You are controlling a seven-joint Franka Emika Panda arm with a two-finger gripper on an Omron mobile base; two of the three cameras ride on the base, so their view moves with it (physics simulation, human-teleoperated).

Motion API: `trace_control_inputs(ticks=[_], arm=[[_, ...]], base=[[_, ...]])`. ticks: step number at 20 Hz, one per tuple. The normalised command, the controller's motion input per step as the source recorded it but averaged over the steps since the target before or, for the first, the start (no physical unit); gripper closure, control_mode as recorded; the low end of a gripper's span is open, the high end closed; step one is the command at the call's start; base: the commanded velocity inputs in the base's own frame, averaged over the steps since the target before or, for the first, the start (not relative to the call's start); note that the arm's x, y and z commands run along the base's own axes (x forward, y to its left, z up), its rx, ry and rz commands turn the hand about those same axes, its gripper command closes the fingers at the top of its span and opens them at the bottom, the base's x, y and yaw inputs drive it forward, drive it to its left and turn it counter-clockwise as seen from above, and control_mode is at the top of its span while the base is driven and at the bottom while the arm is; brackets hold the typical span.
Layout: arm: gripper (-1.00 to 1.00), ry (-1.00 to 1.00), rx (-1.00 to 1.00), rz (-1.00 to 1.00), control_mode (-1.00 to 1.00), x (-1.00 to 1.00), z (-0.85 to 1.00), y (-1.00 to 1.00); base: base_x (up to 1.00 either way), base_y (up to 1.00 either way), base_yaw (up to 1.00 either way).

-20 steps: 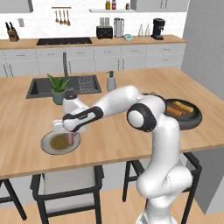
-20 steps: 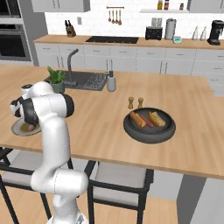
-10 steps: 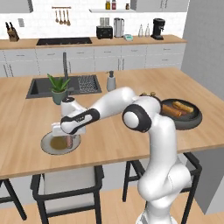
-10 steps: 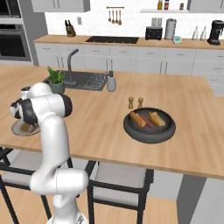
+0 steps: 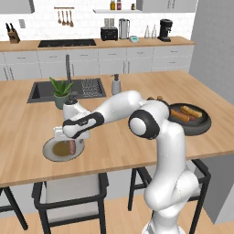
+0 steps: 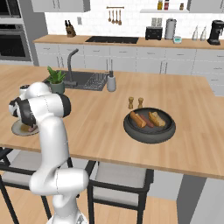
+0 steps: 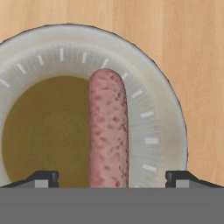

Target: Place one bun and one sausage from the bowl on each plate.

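Observation:
A pink sausage (image 7: 108, 131) lies on the pale grey plate (image 7: 148, 127), over its brown middle. My gripper (image 7: 112, 177) hangs just above it, open, with a finger tip well clear of the sausage on each side. From the left base view the gripper (image 5: 68, 138) hovers over the plate (image 5: 50, 153) near the counter's front left, with the sausage (image 5: 71, 147) on it. The dark bowl (image 5: 201, 124) sits to the right and holds two buns (image 5: 191, 111) and a sausage (image 5: 179, 116). The right base view has the bowl (image 6: 149, 131) at centre and the plate (image 6: 19, 129) at far left.
A sink (image 5: 43, 91), a potted plant (image 5: 61, 91) and a soap dispenser (image 5: 116, 85) stand behind the plate. Two small shakers (image 6: 134, 103) stand just behind the bowl. Dark stools (image 5: 68, 192) are tucked under the counter's front edge.
The jaws have gone from shut on the sausage to wide open, and the sausage now lies on the plate. The hand has come slightly lower over the plate.

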Motion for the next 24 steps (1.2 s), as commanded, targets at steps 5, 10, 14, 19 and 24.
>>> trace_control_inputs(ticks=[5,10,14,19,24], arm=[[-1.0,0.0,0.0,0.0,-1.0,-0.32,0.47,-0.48],[-1.0,0.0,0.0,0.0,-1.0,-0.09,0.33,-0.93],[-1.0,0.0,0.0,0.01,-1.0,-0.21,0.36,-1.0],[-1.0,0.03,0.0,0.01,-1.0,-0.15,0.38,-1.0],[-1.0,0.06,0.0,0.02,-1.0,-0.11,0.23,-1.0]], base=[[0.0,0.0,0.0],[0.0,0.0,0.0],[0.0,0.0,0.0],[0.0,0.0,0.0],[0.0,0.0,0.0]])
